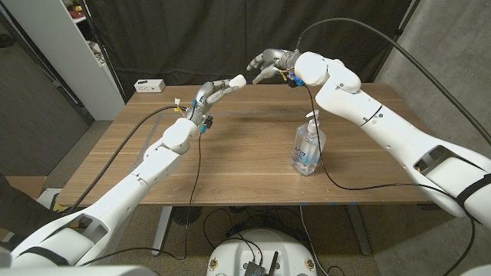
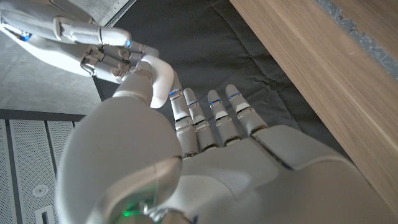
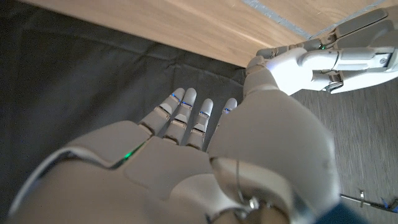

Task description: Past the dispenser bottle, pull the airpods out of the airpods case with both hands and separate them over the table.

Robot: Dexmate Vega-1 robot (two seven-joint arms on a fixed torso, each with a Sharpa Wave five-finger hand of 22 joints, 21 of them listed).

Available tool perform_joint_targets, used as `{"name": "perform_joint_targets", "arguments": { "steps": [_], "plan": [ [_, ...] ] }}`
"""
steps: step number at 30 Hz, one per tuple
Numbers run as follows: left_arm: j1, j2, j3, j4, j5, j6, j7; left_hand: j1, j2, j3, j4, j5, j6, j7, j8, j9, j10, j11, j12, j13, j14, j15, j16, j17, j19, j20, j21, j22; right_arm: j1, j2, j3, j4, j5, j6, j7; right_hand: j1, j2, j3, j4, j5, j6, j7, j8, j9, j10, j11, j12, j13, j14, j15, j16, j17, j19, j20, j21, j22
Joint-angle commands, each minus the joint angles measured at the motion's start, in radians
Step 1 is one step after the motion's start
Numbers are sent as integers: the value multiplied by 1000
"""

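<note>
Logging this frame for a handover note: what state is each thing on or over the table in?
Left hand: raised over the table's far side, fingers pinching a small white thing.
Right hand: raised, fingers curled, close to the white thing; contact unclear.
Bottle: upright on the table, pump on, untouched.
White box: lying at the far left corner.

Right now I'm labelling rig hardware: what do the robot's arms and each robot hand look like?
Glossy white rounded arm shells with black cables trailing alongside. Left robot hand and right robot hand: silver-grey segmented fingers, silver-grey backs, blue marks at the finger segments and a green light near the wrist.
</note>
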Motion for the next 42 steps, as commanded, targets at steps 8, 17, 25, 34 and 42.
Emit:
{"name": "perform_joint_targets", "arguments": {
  "steps": [8,17,25,34,42],
  "plan": [
    [-12,-21,-2,49,-35,-37,-49,48,57,-19,8,15,76,-77,-10,72,-28,11,-11,4,-27,-63,-13,0,-14,3,1,3,61,-25,46,173,469,84,76,0,-9,-4,-8,0,62,4,24,-1,4,6,-3,-1,-28,-58,-13,2,4,0,5,4],
    [-19,-18,12,42,17,-23,-17,46,58,-25,12,19,80,-80,-15,67,-28,11,-12,5,-27,-64,-14,0,-18,4,2,4,98,-13,4,225,538,114,66,-11,-12,-9,-4,-1,81,21,29,-3,16,9,-1,-4,-20,-55,-14,-1,6,3,5,4],
    [-16,-19,14,39,24,-14,-8,45,59,-29,14,23,82,-83,-20,61,-26,10,-11,6,-25,-63,-13,0,-20,10,4,6,133,7,-33,286,558,130,63,-25,-12,-13,3,-2,75,47,23,-6,23,15,-1,-7,-17,-50,-18,-3,10,4,6,5],
    [-12,-16,8,37,19,-11,-4,45,61,-33,15,26,85,-87,-24,56,-22,8,-9,7,-20,-62,-11,1,-19,12,7,7,149,23,-59,326,568,144,58,-28,-4,-13,2,-1,128,64,37,-12,61,4,10,-12,5,-55,-10,-3,21,-3,11,5],
    [-12,-20,9,43,17,-13,-5,46,61,-38,16,28,90,-88,-28,51,-18,8,-8,9,-16,-65,-9,2,-18,9,10,8,141,25,-58,319,573,151,28,-17,8,-8,-6,-3,214,60,62,-15,120,-12,29,-17,39,-71,4,0,45,-14,20,5]
  ]
}}
